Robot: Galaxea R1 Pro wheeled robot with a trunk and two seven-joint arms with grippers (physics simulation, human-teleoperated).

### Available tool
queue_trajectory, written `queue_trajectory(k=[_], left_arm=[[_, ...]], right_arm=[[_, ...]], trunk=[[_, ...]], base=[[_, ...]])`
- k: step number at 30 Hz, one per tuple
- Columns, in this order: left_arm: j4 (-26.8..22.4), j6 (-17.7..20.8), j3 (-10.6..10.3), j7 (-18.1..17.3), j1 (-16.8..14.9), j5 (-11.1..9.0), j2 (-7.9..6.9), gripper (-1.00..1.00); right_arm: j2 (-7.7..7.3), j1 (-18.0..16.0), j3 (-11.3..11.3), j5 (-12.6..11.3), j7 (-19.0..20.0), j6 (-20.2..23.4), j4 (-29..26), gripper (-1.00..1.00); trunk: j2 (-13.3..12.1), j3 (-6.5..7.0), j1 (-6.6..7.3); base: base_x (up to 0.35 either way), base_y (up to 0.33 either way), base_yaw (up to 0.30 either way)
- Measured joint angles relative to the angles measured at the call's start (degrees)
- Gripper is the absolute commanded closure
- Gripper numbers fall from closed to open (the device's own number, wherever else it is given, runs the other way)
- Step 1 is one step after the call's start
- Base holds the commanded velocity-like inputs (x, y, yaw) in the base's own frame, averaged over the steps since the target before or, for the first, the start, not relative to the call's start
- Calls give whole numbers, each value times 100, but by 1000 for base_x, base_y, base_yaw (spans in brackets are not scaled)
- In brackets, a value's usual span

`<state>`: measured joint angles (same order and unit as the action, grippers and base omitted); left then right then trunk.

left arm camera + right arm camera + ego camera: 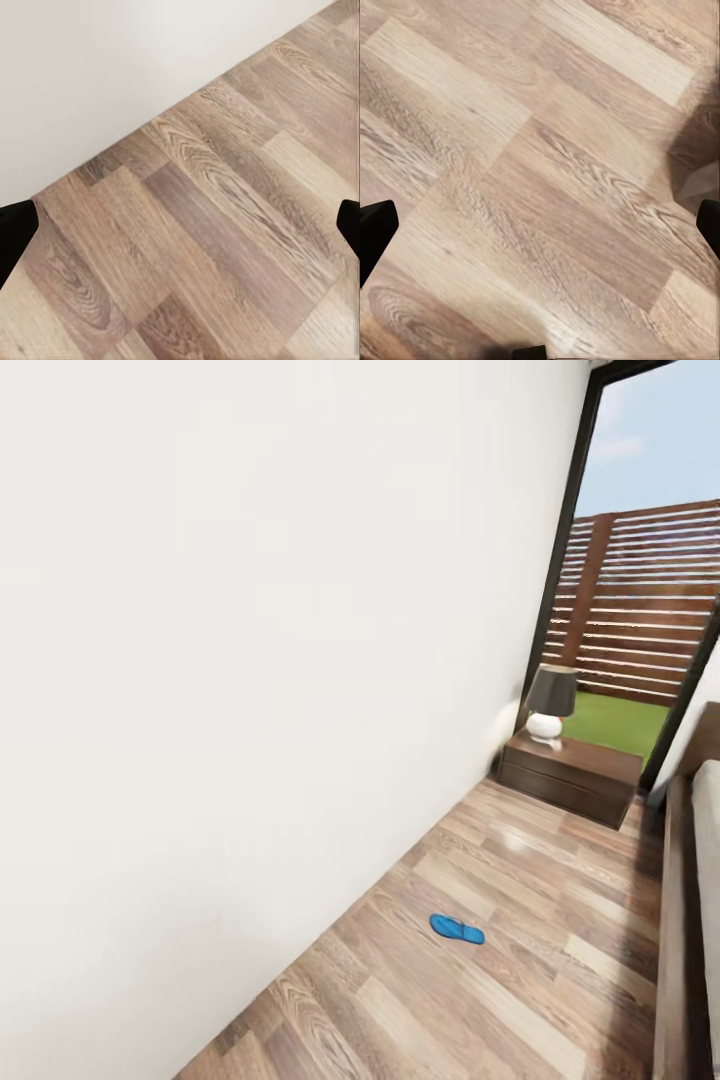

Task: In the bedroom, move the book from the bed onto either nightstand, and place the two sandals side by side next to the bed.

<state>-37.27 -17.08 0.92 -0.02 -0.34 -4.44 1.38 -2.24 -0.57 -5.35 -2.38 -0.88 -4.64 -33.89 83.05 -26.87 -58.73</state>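
One blue sandal (457, 929) flat on plank floor (520, 960) between wall (250, 660) and bed (690, 920) — nightstand (570, 772) in far corner; left gripper (184, 225) and right gripper (540, 225) both spread wide, empty.

A table lamp (550, 702) with a dark shade and a round white base stands at the far end of the room. Behind it, through the glass, there is a wooden slat fence (640, 600), green grass (615, 722) and blue sky (660, 430).
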Motion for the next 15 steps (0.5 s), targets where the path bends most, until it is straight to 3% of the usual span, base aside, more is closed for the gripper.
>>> queue_trajectory(k=[10, 15], left_arm=[[0, 0, 0, 0, 0, 1, 0, -100], [0, 0, -2, 0, 0, 2, 0, -100]], right_arm=[[4, 0, 2, 0, 0, 0, 0, -100], [5, 0, 2, 1, 0, 0, 0, -100]], trunk=[[0, 0, 0], [0, 0, 2]], base=[[2, 0, -282], [141, 0, -282]])
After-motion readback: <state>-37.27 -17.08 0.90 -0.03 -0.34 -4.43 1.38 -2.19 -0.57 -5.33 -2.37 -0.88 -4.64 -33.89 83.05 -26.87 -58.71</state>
